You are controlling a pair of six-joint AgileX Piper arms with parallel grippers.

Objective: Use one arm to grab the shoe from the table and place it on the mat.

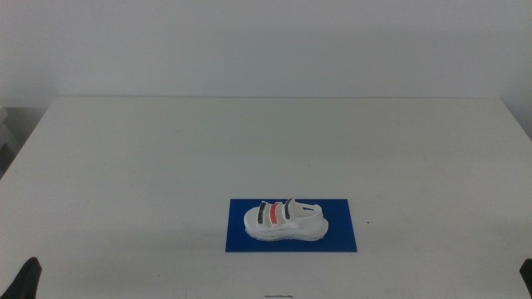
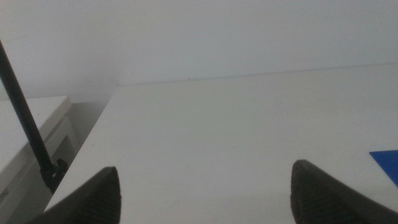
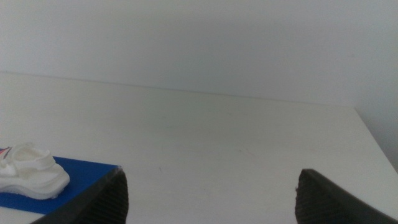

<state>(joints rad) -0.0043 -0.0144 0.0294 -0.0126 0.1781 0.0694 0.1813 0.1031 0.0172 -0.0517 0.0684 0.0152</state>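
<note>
Small white chunky sandal (image 1: 284,220) with black and red straps, lying flat on the thin dark-blue mat (image 1: 341,237), near the front of the wide white table (image 1: 249,141). Left gripper (image 2: 205,190) raised at one front corner, jaws spread wide, holding nothing. Right gripper (image 3: 211,193) at the other corner, spread wide too.

Table (image 1: 274,141): plain white top. Directly on it: one dark-blue mat (image 1: 341,237), lying between the two grippers' waiting positions.

Plain white wall (image 1: 266,41) behind the bench's far edge, evenly lit. White cabinet (image 2: 25,134) beside the bench at 9 o'clock, crossed by a black pole (image 2: 25,124).
</note>
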